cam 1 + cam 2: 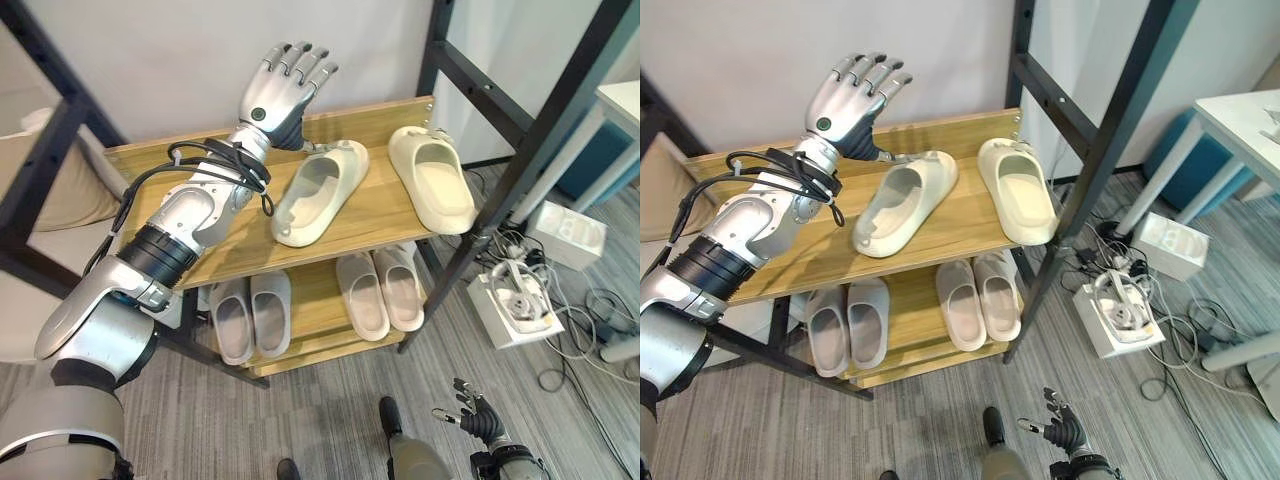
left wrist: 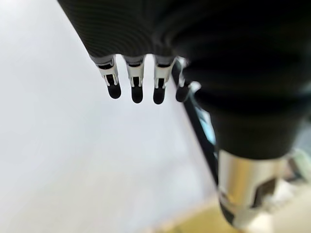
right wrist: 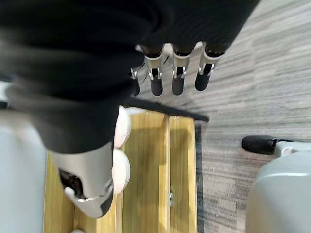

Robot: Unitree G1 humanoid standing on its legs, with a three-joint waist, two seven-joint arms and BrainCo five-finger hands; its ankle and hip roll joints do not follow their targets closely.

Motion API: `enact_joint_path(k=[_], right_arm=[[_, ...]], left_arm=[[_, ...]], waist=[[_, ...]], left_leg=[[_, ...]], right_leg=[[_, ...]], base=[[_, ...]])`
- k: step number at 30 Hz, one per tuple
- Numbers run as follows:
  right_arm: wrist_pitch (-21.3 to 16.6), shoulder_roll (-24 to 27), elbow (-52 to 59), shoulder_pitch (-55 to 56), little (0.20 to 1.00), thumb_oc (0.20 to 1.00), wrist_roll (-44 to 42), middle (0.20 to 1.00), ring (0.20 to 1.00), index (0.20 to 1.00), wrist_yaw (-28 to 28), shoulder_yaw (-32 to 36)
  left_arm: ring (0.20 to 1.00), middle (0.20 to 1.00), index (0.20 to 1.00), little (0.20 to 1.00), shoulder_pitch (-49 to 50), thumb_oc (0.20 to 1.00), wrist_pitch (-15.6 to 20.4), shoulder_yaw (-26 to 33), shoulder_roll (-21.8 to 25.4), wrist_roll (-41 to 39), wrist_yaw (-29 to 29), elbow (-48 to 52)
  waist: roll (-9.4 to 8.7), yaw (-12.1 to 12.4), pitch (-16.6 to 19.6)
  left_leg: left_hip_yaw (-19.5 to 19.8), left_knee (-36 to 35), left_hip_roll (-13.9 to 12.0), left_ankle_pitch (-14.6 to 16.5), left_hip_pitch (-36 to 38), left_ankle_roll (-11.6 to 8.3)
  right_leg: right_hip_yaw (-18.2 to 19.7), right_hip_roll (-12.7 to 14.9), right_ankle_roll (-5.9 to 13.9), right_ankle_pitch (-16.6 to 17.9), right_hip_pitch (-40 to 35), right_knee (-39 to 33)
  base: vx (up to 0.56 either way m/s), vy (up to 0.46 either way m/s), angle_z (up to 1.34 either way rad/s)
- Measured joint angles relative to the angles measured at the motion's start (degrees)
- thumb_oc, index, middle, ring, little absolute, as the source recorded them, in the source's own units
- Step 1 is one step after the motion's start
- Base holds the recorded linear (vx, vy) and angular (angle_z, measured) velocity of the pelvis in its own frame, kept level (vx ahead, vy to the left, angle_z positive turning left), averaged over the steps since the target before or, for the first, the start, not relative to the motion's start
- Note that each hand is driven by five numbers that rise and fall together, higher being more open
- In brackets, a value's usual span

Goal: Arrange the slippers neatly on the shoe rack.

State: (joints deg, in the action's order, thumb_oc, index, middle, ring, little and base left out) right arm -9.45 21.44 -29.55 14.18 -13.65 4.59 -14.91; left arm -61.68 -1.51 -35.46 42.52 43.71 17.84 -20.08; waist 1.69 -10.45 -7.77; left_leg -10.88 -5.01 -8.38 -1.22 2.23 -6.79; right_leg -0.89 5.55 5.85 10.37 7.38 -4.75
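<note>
Slippers are held on the shoe rack [image 1: 395, 225]: two cream slippers [image 1: 318, 193] on the top shelf, two grey pairs [image 1: 250, 315] below. The left hand [image 1: 283, 82] is raised beside them, fingers spread, empty. The right hand [image 1: 478, 412] hangs low, fingers relaxed.

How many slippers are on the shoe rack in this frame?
6. Two cream slippers on the top shelf: one angled beside the left hand, one nearer the right post. Four on the lower shelf: a left pair and a right pair. More may be hidden underneath.
</note>
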Motion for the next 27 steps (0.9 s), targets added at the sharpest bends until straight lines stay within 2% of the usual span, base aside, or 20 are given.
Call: enact_joint_path(k=[5, 6, 7, 9, 11, 15, 18, 23, 27], right_arm=[[1.08, -0.26, -1.56, 0.23, 1.000, 1.000, 0.01, 1.000, 1.000, 1.000, -0.06, 0.11], [1.19, -0.34, -1.54, -0.01, 1.000, 1.000, 0.02, 1.000, 1.000, 1.000, -0.07, 0.07], [1.29, -0.49, -1.55, 0.19, 1.000, 1.000, 0.03, 1.000, 1.000, 1.000, -0.10, 0.06], [1.55, -1.03, -1.56, 0.20, 1.000, 1.000, 0.06, 1.000, 1.000, 1.000, -0.03, 0.18], [2.43, -1.51, -1.57, 0.57, 1.000, 1.000, 0.16, 1.000, 1.000, 1.000, -0.04, 0.35], [3.26, -1.89, -1.55, 0.85, 1.000, 1.000, 0.21, 1.000, 1.000, 1.000, -0.06, 0.52], [3.73, -1.77, -1.49, 0.97, 1.000, 1.000, 0.21, 1.000, 1.000, 1.000, -0.19, 0.60], [3.82, -1.19, -1.40, 2.12, 1.000, 1.000, 0.25, 1.000, 1.000, 1.000, -0.44, 0.48], [3.86, -0.93, -1.40, 2.61, 1.000, 1.000, 0.27, 1.000, 1.000, 1.000, -1.06, 0.36]], left_arm=[[1.000, 1.000, 1.000, 1.000, 7.21, 1.000, 1.02, 5.50, 0.00, -3.91, -0.06, 4.00], [1.000, 1.000, 1.000, 1.000, 8.61, 1.000, 1.39, 6.35, -0.24, -5.56, -0.24, 4.17], [1.000, 1.000, 1.000, 1.000, 14.74, 1.000, 2.54, 11.34, -3.13, -9.35, -0.48, 5.93], [1.000, 1.000, 1.000, 1.000, 21.45, 1.000, 4.08, 14.15, -5.73, -16.83, -0.84, 7.19], [1.000, 1.000, 1.000, 1.000, 31.24, 1.000, 6.02, 19.84, -12.01, -29.40, -2.45, 9.06], [1.000, 1.000, 1.000, 1.000, 36.71, 1.000, 6.19, 17.18, -12.46, -48.87, -6.07, 8.14], [1.000, 1.000, 1.000, 1.000, 36.38, 1.000, 6.42, 15.89, -11.26, -57.64, -7.66, 7.83], [1.000, 1.000, 1.000, 1.000, 36.19, 1.000, 6.47, 14.77, -10.25, -65.22, -9.05, 7.56], [1.000, 1.000, 1.000, 1.000, 36.13, 1.000, 6.57, 14.57, -10.60, -67.70, -9.56, 7.81]], waist=[[0.20, 0.07, 1.45], [0.29, 0.89, 1.54], [0.61, 0.85, 1.92], [0.75, 1.09, 1.99], [1.16, 1.00, 2.27], [0.94, 2.09, 2.20], [0.99, 1.95, 2.22], [1.03, 1.32, 2.24], [1.14, 1.14, 2.31]], left_leg=[[0.91, 0.00, -0.13, -0.15, -0.25, 0.01], [1.01, 0.03, -0.08, -0.28, -0.44, 0.03], [0.98, 0.00, -0.10, -0.28, -0.30, 0.03], [1.24, 0.05, -0.14, -0.36, -0.36, 0.00], [1.44, 0.14, -0.20, -0.36, 0.09, 0.02], [2.45, 0.34, -0.07, -0.56, -0.29, 0.06], [2.40, -0.02, 0.29, -0.18, -0.29, 0.77], [2.32, -0.02, 0.44, -0.23, -0.26, 0.83], [2.26, 0.02, 0.42, -0.22, -0.20, 0.84]], right_leg=[[-0.88, 0.00, 0.33, -0.51, -0.27, -0.04], [-1.21, 0.02, 0.30, -0.46, -0.22, 0.02], [-1.26, 0.05, 0.30, -0.49, -0.28, 0.01], [-1.78, 0.04, 0.16, -0.39, -0.41, 0.02], [-1.98, 0.06, -0.09, -0.36, -0.93, -0.02], [-2.34, 0.32, 0.48, -0.79, -1.12, -0.22], [-2.31, 0.78, 0.58, -0.73, -1.13, -0.32], [-2.21, 0.89, 0.68, -0.65, -1.10, -0.32], [-2.13, 0.86, 0.68, -0.65, -1.08, -0.33]], base=[[-0.01, 0.004, 0.09], [0.00, 0.000, 0.00], [0.00, 0.000, 0.00], [-0.01, 0.018, 0.05], [-0.01, 0.018, 0.10], [-0.01, 0.019, 0.12], [0.00, 0.000, 0.00], [0.00, 0.000, 0.00], [0.00, 0.000, 0.00]])
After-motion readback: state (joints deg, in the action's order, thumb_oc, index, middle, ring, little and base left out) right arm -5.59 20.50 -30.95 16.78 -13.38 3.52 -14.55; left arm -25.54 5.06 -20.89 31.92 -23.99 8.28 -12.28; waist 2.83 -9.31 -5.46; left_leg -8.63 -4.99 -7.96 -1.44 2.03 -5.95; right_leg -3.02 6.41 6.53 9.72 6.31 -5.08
